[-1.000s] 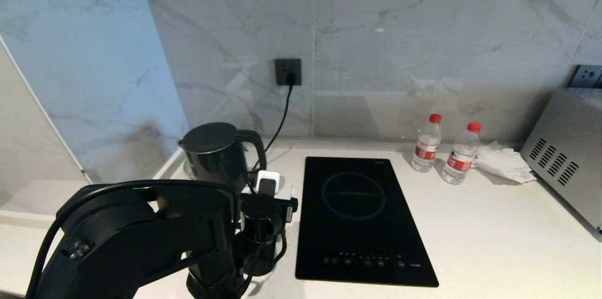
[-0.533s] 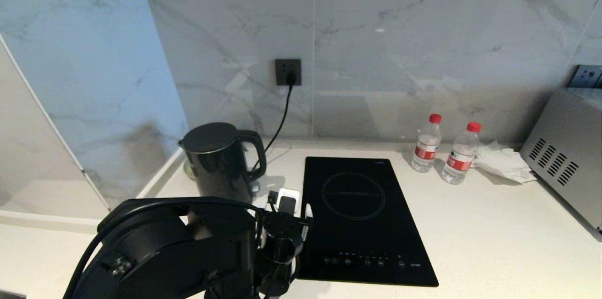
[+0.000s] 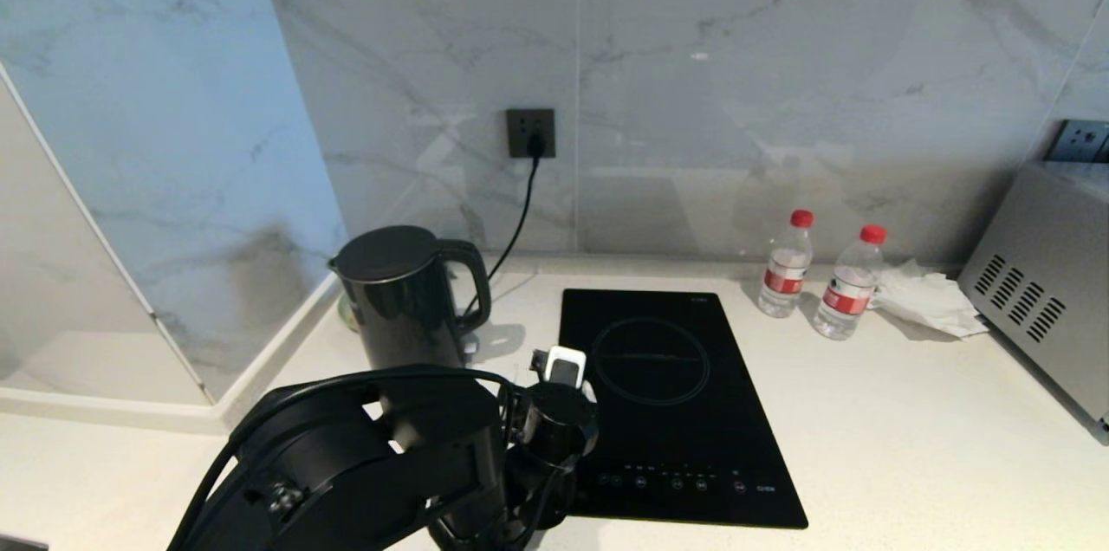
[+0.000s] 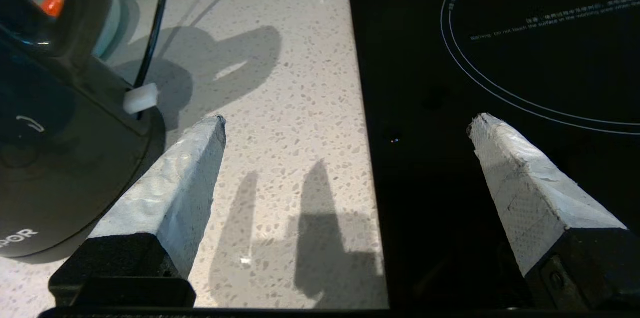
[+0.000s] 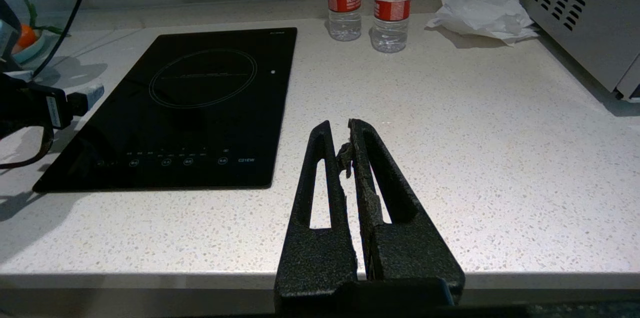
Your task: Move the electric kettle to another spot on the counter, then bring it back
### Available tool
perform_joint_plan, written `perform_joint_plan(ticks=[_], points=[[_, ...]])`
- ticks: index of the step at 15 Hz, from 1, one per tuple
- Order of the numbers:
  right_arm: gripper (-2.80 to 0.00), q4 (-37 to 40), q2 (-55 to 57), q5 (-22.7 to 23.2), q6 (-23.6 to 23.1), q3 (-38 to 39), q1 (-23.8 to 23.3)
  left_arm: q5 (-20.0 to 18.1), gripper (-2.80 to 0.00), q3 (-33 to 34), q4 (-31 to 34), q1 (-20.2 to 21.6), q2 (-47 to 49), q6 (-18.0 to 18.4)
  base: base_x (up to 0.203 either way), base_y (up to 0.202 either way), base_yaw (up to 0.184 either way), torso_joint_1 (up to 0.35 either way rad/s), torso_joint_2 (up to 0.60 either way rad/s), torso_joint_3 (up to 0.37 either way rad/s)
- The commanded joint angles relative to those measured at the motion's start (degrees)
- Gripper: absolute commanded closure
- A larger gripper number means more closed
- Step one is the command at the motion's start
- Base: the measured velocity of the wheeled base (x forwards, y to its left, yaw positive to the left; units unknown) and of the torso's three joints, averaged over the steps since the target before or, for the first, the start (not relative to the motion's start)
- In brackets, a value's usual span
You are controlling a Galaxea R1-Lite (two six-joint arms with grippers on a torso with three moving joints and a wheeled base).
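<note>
The electric kettle (image 4: 55, 158) stands on the counter (image 4: 280, 108) just outside the left gripper (image 4: 345, 125) — jaws spread wide, empty, straddling the hob (image 4: 500, 58) edge. The right gripper (image 5: 345, 130) hovers apart, jaws closed.

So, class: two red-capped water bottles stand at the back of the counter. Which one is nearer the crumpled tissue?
The right-hand water bottle, standing beside the crumpled tissue. The other water bottle stands farther left, nearer the induction hob.
</note>
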Motion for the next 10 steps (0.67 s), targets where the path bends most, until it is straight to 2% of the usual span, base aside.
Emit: perform_joint_plan(ticks=[1, 4, 6, 8, 10], points=[[0.00, 0.0, 0.1, 0.0, 0.0, 0.0, 0.0, 0.5, -2.80, -2.9, 2.2, 0.1, 0.8, 0.0, 0.000, 0.000, 0.000, 0.000, 0.00, 0.000], [0.00, 0.0, 0.1, 0.0, 0.0, 0.0, 0.0, 0.7, -2.80, -6.3, 6.5, 0.0, 1.1, -0.1, 0.000, 0.000, 0.000, 0.000, 0.00, 0.000], [0.00, 0.0, 0.1, 0.0, 0.0, 0.0, 0.0, 2.8, -2.80, -10.0, 9.9, -0.1, 1.7, -0.5, 0.000, 0.000, 0.000, 0.000, 0.00, 0.000], [0.00, 0.0, 0.1, 0.0, 0.0, 0.0, 0.0, 3.1, -2.80, -12.0, 12.1, -0.2, 2.1, -2.2, 0.000, 0.000, 0.000, 0.000, 0.00, 0.000], [0.00, 0.0, 0.1, 0.0, 0.0, 0.0, 0.0, 2.8, -2.80, -14.1, 15.0, -0.2, 2.1, -5.4, 0.000, 0.000, 0.000, 0.000, 0.00, 0.000]])
